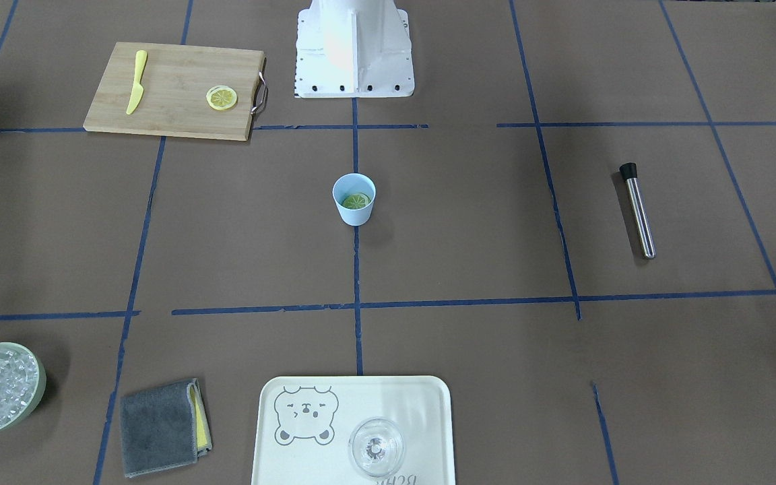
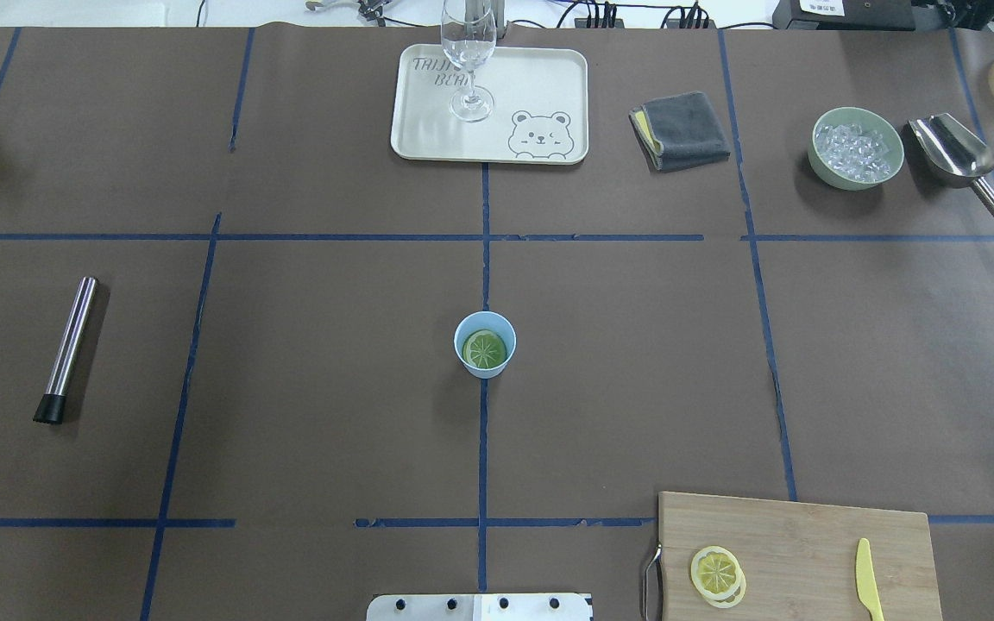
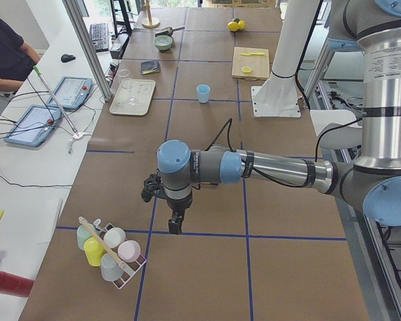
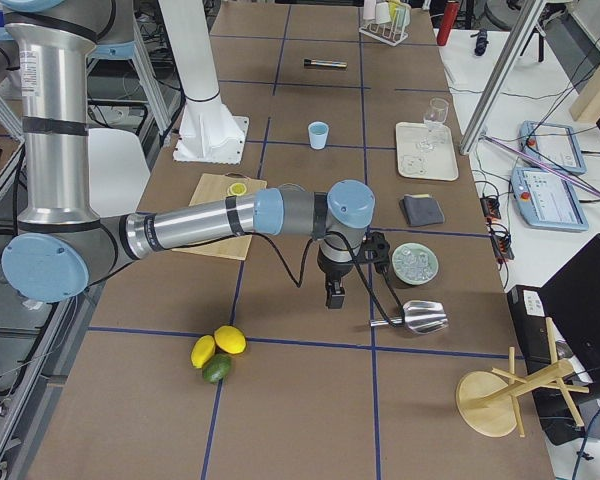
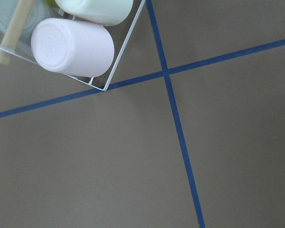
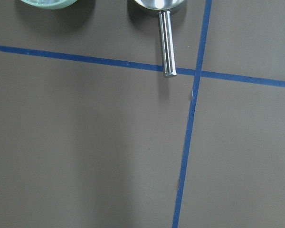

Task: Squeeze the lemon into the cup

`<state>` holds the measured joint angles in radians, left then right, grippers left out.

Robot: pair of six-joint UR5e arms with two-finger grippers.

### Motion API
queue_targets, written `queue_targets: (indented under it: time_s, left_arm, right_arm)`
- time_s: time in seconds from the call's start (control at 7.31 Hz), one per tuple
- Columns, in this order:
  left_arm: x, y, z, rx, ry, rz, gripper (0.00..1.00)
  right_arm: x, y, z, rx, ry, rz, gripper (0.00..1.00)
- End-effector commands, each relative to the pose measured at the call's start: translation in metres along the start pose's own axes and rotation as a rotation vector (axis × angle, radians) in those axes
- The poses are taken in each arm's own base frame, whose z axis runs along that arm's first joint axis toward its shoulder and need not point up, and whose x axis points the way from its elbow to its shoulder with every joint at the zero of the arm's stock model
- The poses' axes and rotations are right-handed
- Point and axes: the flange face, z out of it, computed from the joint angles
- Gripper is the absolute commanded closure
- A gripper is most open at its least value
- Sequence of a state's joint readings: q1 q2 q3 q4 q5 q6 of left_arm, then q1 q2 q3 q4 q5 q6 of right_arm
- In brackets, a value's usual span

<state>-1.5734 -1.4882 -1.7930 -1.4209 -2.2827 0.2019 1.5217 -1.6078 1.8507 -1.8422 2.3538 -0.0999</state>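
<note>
The light-blue cup [image 1: 353, 210] [image 2: 472, 364] stands upright at the table's middle, with a green lime slice [image 1: 356, 201] [image 2: 485, 349] lying flat inside it. A lemon slice [image 1: 221, 98] [image 2: 715, 571] rests on the wooden cutting board [image 1: 172, 74]. Neither gripper is near the cup. My left gripper [image 3: 176, 224] hangs over the table's left end beside a cup rack. My right gripper [image 4: 334, 295] hangs over the right end near a steel scoop. Both show only in the side views, so I cannot tell whether they are open or shut.
A yellow knife [image 2: 868, 591] lies on the board. A steel muddler [image 2: 67, 347] lies at the left. At the far edge are a tray [image 2: 540, 78] with a clear glass [image 2: 468, 52], a grey cloth [image 2: 681, 129], an ice bowl [image 2: 857, 147] and a scoop [image 2: 959, 159].
</note>
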Motion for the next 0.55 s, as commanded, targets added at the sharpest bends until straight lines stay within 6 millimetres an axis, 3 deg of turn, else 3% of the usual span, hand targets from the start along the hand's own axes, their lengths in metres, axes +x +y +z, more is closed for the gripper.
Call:
queue_targets:
  time_s: [0.0,0.41]
  left_arm:
    - [0.0043,0.0020,0.0041,-0.003,0.082,-0.024,0.00]
    - [0.0035,0.0019,0.0055,-0.005,0.078,-0.023,0.00]
  right_arm:
    - [0.0098,0.0003,0.0113,-0.023,0.003,0.019,0.00]
    - [0.0105,-0.0038,0.0123,-0.024,0.006,0.015,0.00]
